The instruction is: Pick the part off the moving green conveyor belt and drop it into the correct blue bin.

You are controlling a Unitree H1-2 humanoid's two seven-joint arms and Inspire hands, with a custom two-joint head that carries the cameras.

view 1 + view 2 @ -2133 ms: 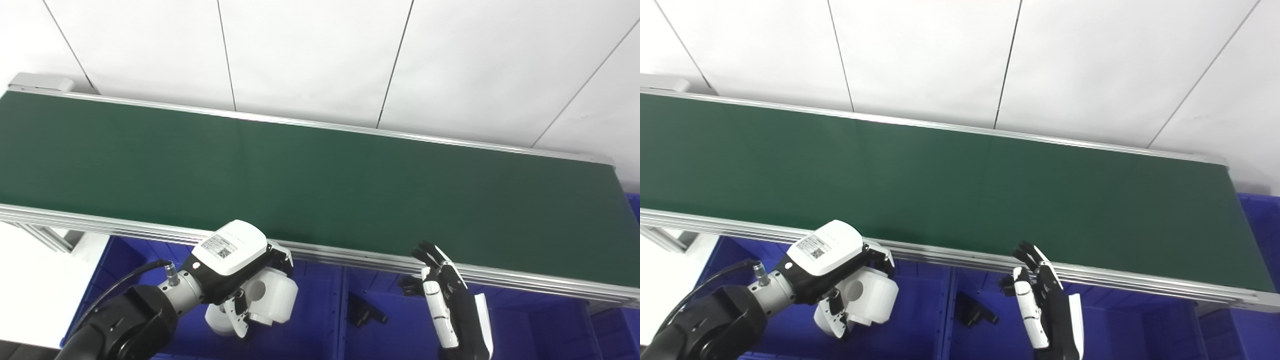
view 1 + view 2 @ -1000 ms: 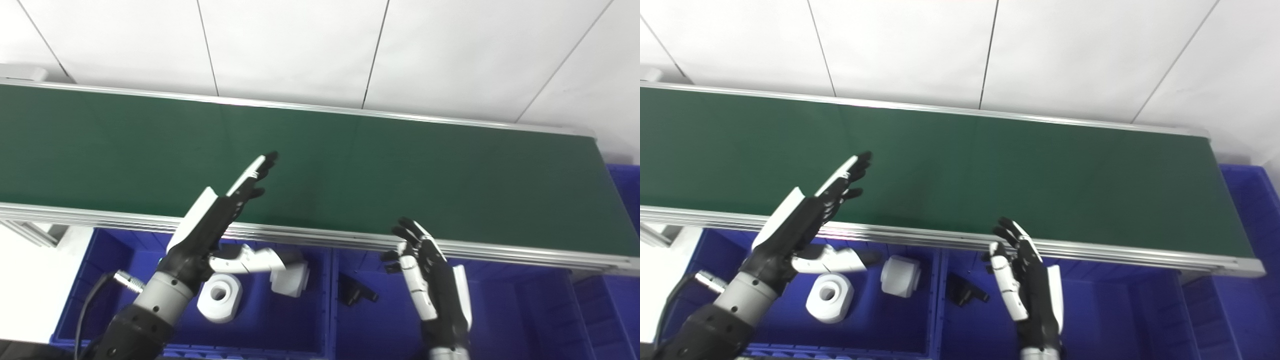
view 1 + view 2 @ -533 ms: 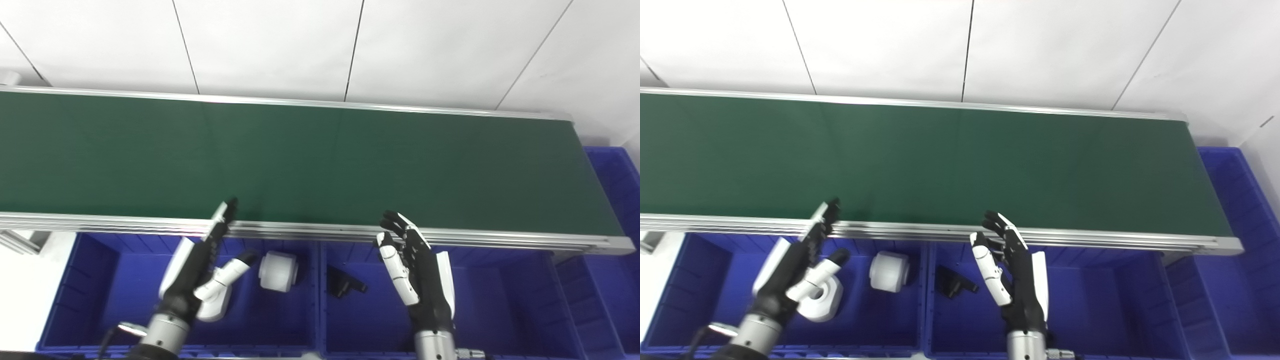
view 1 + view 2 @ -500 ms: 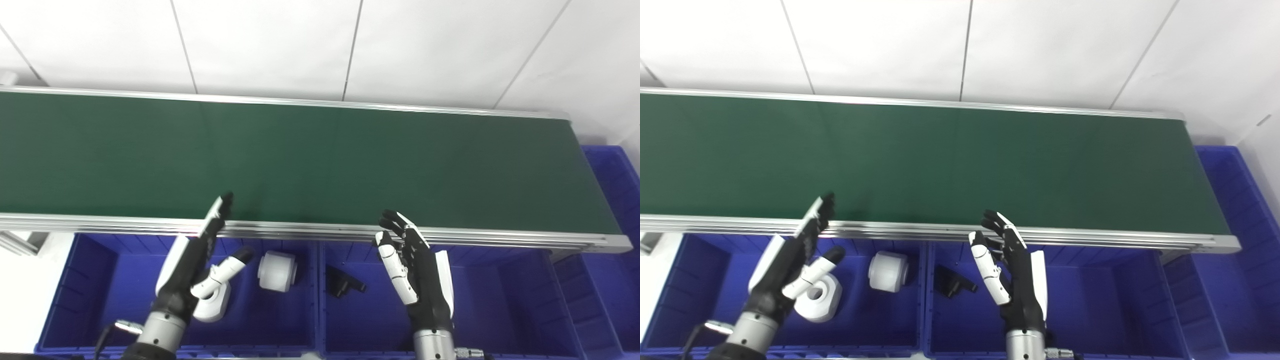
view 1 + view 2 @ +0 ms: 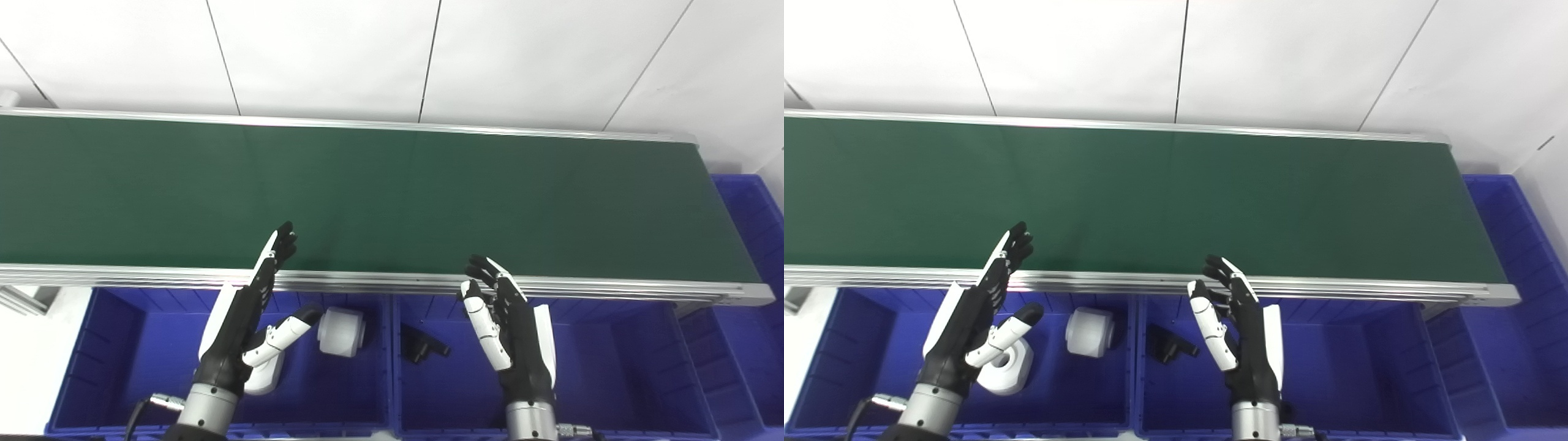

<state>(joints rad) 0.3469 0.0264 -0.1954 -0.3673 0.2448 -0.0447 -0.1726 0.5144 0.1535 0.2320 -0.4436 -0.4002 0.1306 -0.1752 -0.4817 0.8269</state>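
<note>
A long, flat green conveyor belt (image 5: 392, 196) runs from side to side, smooth and dull, with shiny silver metal rails along its edges. There is no part on it. Behind it is a white wall of big plain panels (image 5: 318, 55).

In front of the belt sit deep blue plastic bins. In the left bin (image 5: 110, 343) lie two white parts. One is a short, smooth, round part (image 5: 340, 331) lying on its side. The other is a chunky white part with a round hole (image 5: 1006, 366), partly hidden behind the left hand. In the middle bin (image 5: 588, 361) lies a small black part (image 5: 422, 350) with a bent shape.

The left hand (image 5: 245, 318) is black and white and hard-looking. It holds nothing, its fingers stretched straight up to the belt's edge and its thumb sticking out sideways. The right hand (image 5: 511, 331) is also empty, with its fingers apart and a little curled, above the middle bin.
</note>
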